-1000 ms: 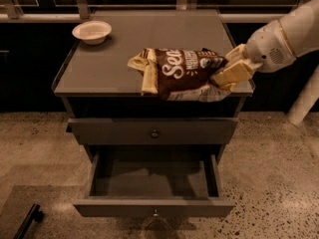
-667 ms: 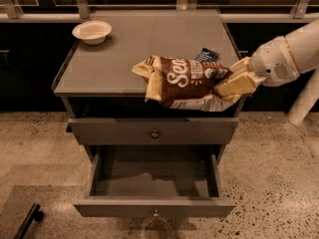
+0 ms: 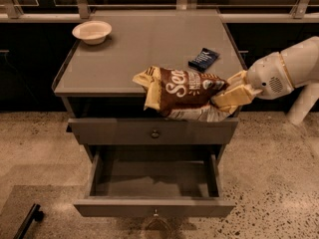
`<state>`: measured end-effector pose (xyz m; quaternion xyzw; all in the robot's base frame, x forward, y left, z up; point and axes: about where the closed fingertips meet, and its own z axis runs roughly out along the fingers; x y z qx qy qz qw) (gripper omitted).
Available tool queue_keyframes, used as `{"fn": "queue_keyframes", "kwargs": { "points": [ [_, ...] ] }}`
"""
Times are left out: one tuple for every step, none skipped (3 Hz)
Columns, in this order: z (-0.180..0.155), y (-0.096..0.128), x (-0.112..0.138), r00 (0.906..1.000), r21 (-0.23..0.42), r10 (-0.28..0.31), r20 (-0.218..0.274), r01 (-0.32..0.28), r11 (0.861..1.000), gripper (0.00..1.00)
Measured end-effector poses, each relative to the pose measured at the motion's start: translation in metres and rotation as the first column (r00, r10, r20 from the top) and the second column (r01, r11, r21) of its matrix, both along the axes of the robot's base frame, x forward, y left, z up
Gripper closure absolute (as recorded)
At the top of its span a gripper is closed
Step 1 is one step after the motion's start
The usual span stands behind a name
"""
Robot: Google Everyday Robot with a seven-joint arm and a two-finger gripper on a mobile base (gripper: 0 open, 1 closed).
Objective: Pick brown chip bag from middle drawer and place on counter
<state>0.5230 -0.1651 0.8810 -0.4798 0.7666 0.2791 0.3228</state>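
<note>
Since approx. 1 s ago, the gripper [image 3: 227,91] and the brown chip bag [image 3: 183,90] went together toward the front edge of the counter [image 3: 144,54]. They are now lower in the camera view, and the small dark-blue packet [image 3: 203,59], which the bag hid before, shows fully.

Gripper is at the front right corner of the counter, coming in from the right side. Its two pale yellow fingers [image 3: 238,96] are closed on the right end of the bag, w/ the crumpled foil pinched between them. White arm [image 3: 291,68] goes away to the right, beyond the counter's right edge.

Bag lies across the counter's front edge, lengthwise left-right, w/ white script facing up. Its lower part hangs in front of the edge and covers part of the dark gap under the counter top. Whether the bag touches the counter surface or is held just above it, cannot tell.

Dark-blue packet is on the counter, just behind the bag, near the right rim. White bowl [image 3: 91,32] stands at the back left corner of the counter, well apart from the bag.

Below the counter, the upper drawer [image 3: 114,132] is closed. The middle drawer [image 3: 124,207] under it is pulled out toward the camera.
</note>
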Motion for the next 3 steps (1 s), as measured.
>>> {"fn": "queue_keyframes", "kwargs": {
  "points": [
    [-0.033, -0.008, -0.011, 0.9953, 0.063, -0.084, -0.049, 0.087, 0.994, 1.0],
    [-0.101, -0.018, -0.028, 0.9684, 0.137, -0.2, -0.149, 0.22, 0.966, 1.0],
    [-0.161, -0.023, -0.039, 0.9295, 0.172, -0.287, -0.231, 0.33, 0.928, 1.0]
  ]
}}
